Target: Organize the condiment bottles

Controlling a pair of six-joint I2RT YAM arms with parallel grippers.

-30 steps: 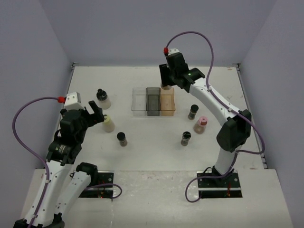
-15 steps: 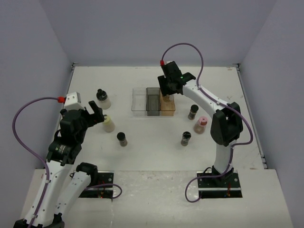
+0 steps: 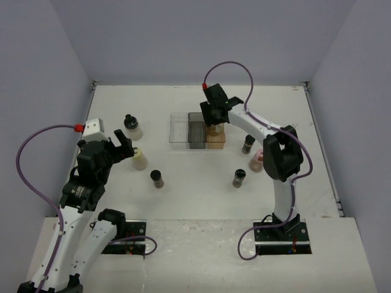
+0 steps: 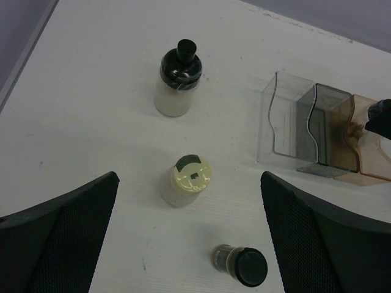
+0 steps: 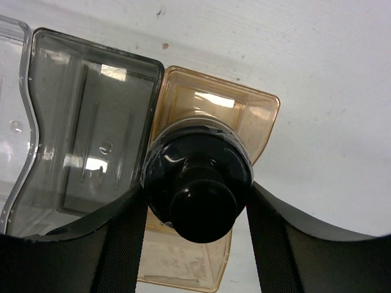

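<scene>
While the left end effector gapes, the right end effector clasps an upright black-capped bottle.

Overhead view, two wrist close-ups, common tray

Right arm stretched forward, its fingers pinched inward; left arm bent, fingers spread wide.

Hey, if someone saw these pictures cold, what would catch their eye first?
First, the right gripper, clamped on a black-capped bottle directly over the tan compartment of the three-part tray, far middle of the top view. Next, the left gripper, open, hovers near the yellow-green-capped bottle on the left side.
</scene>
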